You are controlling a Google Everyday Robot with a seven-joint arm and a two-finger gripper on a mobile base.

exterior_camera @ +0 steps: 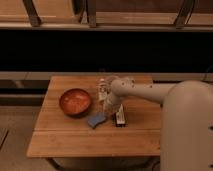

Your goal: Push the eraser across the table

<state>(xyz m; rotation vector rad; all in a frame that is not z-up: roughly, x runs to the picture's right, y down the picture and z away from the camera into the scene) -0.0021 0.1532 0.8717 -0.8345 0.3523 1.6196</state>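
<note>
Dark oblong eraser [119, 119] flat on light-wood plank table [65, 136], long axis near-to-far, beside soft blue pad [97, 120]; gripper [109, 107] at its far end (grip state impossible to tell).

Arm [150, 92]: smooth cream-white shell, rounded tube link. Bulbous joint [118, 87] just above gripper [109, 109]. Large rounded cream housing [187, 131] right of gripper. Gripper at arm tip, low over table [60, 140] centre.
</note>
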